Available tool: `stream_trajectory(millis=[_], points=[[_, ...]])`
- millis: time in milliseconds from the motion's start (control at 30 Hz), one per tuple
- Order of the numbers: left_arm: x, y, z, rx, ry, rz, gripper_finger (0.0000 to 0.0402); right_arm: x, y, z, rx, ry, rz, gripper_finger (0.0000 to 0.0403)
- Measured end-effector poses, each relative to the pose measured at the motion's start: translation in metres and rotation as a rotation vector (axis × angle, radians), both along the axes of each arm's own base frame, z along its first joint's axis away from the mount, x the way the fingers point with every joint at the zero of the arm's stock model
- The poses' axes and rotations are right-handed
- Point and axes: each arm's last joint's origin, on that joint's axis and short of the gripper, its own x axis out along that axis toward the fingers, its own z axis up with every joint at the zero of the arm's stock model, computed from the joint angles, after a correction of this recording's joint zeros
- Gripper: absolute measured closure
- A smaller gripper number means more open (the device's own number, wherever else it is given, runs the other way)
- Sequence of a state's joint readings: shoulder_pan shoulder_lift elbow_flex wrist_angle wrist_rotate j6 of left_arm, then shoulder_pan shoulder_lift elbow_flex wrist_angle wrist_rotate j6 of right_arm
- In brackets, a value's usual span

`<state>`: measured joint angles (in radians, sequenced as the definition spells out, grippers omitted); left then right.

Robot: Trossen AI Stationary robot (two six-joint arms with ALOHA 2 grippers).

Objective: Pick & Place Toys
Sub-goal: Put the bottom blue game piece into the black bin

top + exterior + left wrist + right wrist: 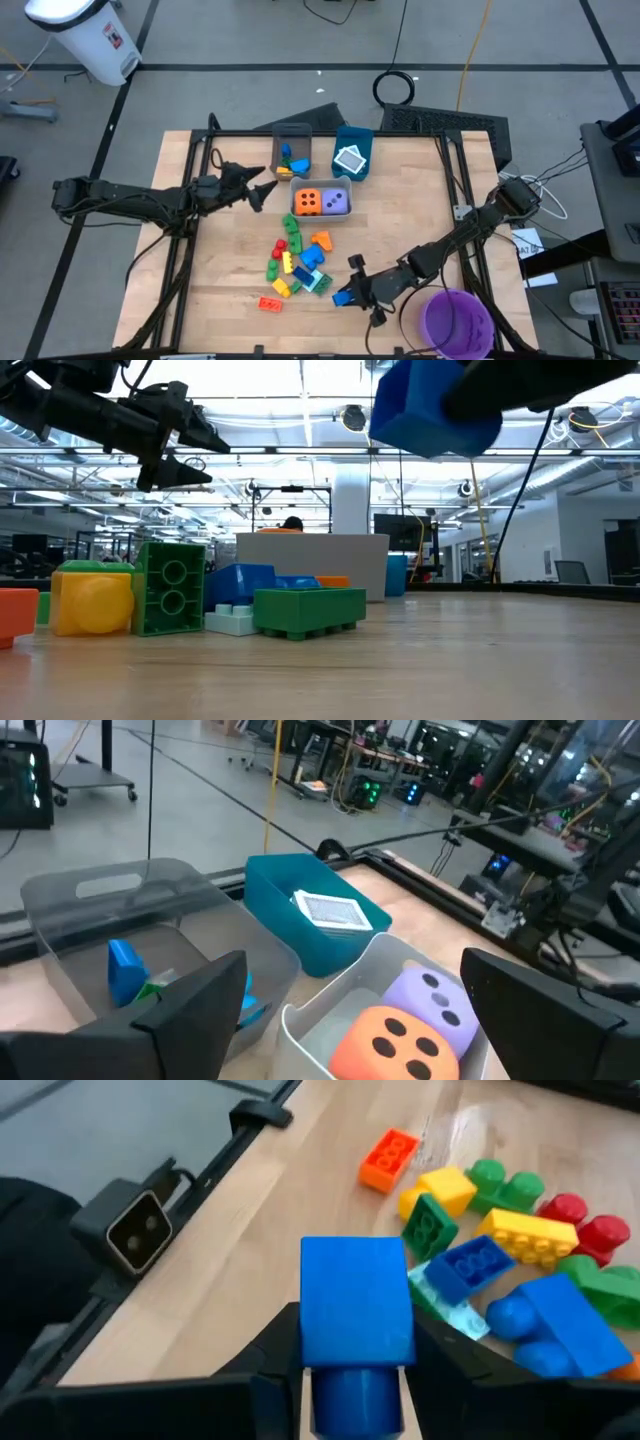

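My right gripper [350, 293] is shut on a blue brick [357, 1315] near the table's front edge, right of the brick pile; in the low view the blue brick [430, 405] hangs well above the table. The pile [296, 262] holds several red, yellow, green, blue and orange bricks lying on the wood. My left gripper [262, 190] is open and empty, just left of a pale bin [322, 216] that holds the orange die [385, 1040] and the purple die [435, 1000]. A white-teal tile [330, 910] lies in the teal bin [285, 895]. My right gripper pinches the blue brick between its two fingers [275, 1345], by two opposite sides [312, 1330]. The fingers come from the table's right, slanting down. The brick is lifted clear of the table, with a round stud [355, 1395] facing back toward the wrist.
A grey bin [292, 152] with a few blue and green bricks stands at the back beside the teal bin [352, 150]. A round purple bowl [458, 322] stands at the front right. Bare wood lies left of the pile and between the pile and the bowl.
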<state>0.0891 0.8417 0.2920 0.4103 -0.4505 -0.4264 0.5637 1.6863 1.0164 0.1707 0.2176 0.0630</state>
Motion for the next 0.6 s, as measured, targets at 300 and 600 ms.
stream_trajectory(millis=[300, 600], points=[[0.0, 0.0, 0.001, 0.005, -0.006, -0.005, 0.0016, 0.008, -0.007, 0.005, -0.017, -0.073, -0.018, 0.0295], [0.001, 0.0, 0.001, -0.124, -0.085, 0.012, 0.0029, 0.025, -0.038, 0.009, -0.056, -0.119, -0.089, 0.0295]])
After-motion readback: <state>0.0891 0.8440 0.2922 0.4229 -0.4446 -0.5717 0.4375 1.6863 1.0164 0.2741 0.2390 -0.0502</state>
